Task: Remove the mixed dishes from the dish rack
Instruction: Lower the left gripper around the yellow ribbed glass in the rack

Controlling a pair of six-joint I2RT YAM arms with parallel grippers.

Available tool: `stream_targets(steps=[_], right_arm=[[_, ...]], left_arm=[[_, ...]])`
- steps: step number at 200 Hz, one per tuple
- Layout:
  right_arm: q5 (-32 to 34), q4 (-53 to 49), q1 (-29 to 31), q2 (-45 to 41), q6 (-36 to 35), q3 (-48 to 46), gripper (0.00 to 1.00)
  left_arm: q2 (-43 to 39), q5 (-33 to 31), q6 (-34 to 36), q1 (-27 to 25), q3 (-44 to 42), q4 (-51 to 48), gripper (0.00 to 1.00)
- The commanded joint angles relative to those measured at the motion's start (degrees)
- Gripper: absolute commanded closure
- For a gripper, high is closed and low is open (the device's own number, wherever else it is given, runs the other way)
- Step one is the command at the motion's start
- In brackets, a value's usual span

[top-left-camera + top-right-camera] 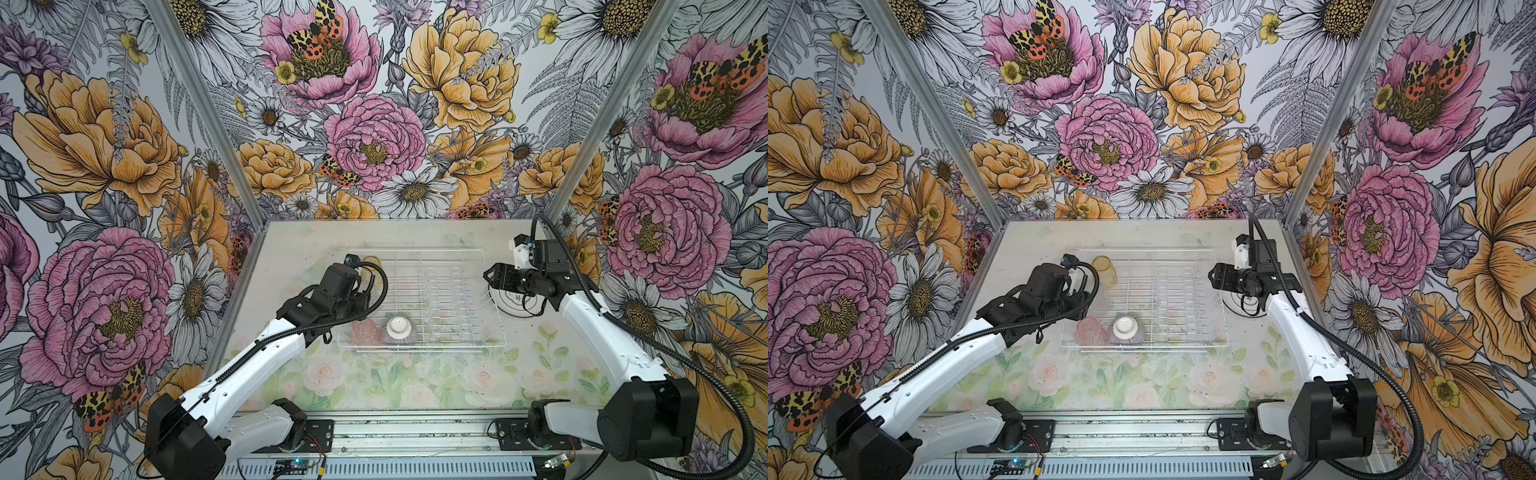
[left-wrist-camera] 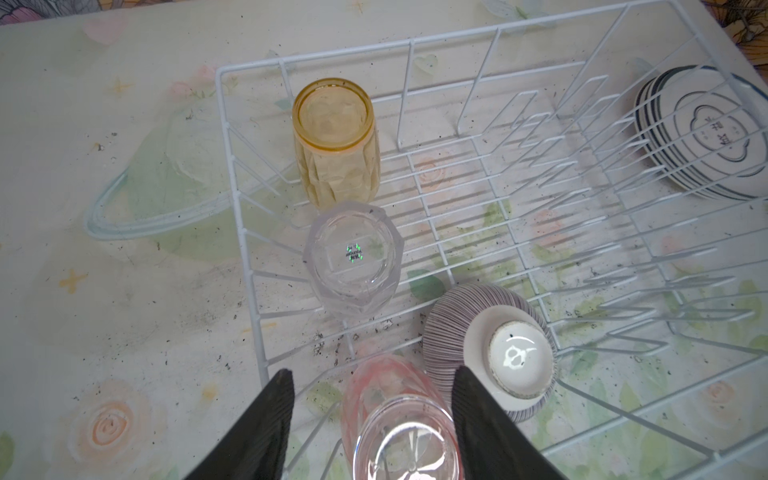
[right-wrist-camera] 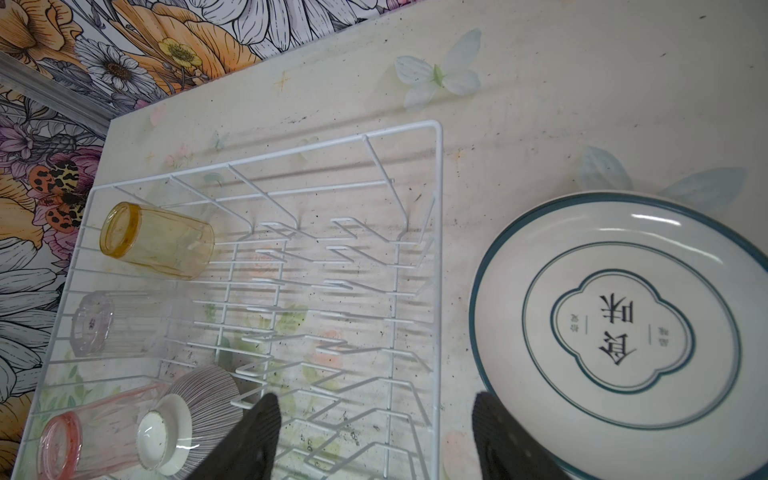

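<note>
Mid-frame in both top views, the dish rack (image 1: pixel 449 286) sits on the worktop (image 1: pixel 374 386), with the amber tumbler (image 1: pixel 1105 270), clear tumbler (image 2: pixel 353 257), pink tumbler (image 1: pixel 1091 330) and upturned striped bowl (image 1: pixel 1126 328) along its left side. Just right of the rack, the stacked plates (image 1: pixel 515 307) lie on the worktop near the right hand (image 3: pixel 376 395), whose jaws stand wide with nothing between them. The left hand (image 2: pixel 374 370) is also spread, held above the rack with nothing between its fingers.

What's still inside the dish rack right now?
Inside the dish rack: an amber tumbler, a clear tumbler, a pink tumbler and an upturned striped bowl. The plates sit stacked outside, beside it. Anything under the bowl is hidden.
</note>
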Motion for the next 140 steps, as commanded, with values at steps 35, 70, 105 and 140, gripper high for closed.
stream_targets(steps=[35,70,105,140], right_arm=[[-1.81,2.65,0.57,-0.96,0.32,-0.86,0.25],[-2.28,3.17,0.66,-0.2,0.35,-0.94,0.25],[-2.03,3.44,0.65,-0.12,0.07,-0.97,0.25],[-1.98,4.1,0.66,0.47,0.14,-1.21,0.25]], left_arm=[[12.28,0.51,3.92,1.22,11.4,0.58,0.07],[20.93,1.94,5.22,4.0,17.34,-0.68,0.01],[27.8,3.19,6.13,6.7,22.49,-3.17,0.01],[32.26,5.16,7.37,7.56,25.76,-3.55,0.06]])
